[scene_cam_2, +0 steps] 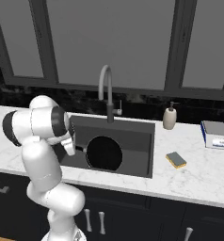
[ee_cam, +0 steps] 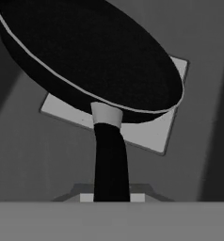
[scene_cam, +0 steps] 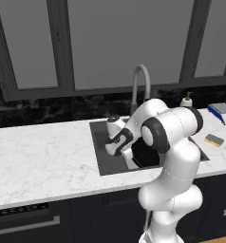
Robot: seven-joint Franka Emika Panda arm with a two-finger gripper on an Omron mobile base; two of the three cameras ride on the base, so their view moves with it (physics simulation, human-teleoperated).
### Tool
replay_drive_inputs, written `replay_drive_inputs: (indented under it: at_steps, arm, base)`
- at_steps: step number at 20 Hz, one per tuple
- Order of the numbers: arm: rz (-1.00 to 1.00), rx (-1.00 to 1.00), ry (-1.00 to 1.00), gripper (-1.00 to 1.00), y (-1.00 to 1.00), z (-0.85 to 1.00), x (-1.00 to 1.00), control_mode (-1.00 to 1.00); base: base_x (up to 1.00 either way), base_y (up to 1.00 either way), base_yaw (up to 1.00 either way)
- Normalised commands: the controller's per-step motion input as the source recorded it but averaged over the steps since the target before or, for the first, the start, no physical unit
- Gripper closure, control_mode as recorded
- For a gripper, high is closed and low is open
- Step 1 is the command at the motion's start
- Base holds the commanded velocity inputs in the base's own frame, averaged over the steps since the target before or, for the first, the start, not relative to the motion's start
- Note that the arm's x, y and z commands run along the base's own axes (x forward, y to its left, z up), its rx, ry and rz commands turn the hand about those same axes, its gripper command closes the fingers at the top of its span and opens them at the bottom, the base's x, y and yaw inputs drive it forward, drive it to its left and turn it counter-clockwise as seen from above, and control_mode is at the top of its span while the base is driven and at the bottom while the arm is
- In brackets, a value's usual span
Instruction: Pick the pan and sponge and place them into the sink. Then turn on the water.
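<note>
The pan (ee_cam: 90, 56) sat in the sink (scene_cam_2: 142, 136), over the bottom plate (ee_cam: 151, 134). The gripper (ee_cam: 111, 196) appeared clamped on its handle (ee_cam: 110, 160). Judged rigid, heavy and head-weighted; a hold nearer the bowl would steady it.

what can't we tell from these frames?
- Jaws: hand view, handle runs off the bottom edge; open or shut unclear.
- Gripper: both base views, in sight, but jaws too small to read.
- Pan touching the sink floor or held above: unclear.
- Faucet lever: too small.
</note>
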Motion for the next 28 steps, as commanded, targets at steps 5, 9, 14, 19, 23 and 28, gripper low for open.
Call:
replay_drive_inputs:
  at_steps: [5, 9, 14, 19, 23, 28]
  arm:
    - [-0.13, -0.11, 0.01, 1.00, 0.00, -0.52, 0.52, -1.00]
    - [-0.11, -0.02, 0.03, 1.00, -0.07, -0.50, 0.56, -1.00]
    - [-0.08, 0.00, 0.07, 1.00, -0.15, -0.47, 0.50, -1.00]
    - [-0.03, 0.06, 0.14, 1.00, -0.09, -0.51, 0.40, -1.00]
    - [-0.01, 0.16, 0.21, 1.00, -0.03, -0.43, 0.33, -1.00]
    - [0.00, 0.24, 0.16, 1.00, -0.14, -0.11, 0.11, -1.00]
  base:
    - [0.00, 0.00, 0.00]
    - [0.00, 0.00, 0.00]
    - [0.00, 0.00, 0.00]
    - [0.00, 0.00, 0.00]
    - [0.00, 0.00, 0.00]
    - [0.00, 0.00, 0.00]
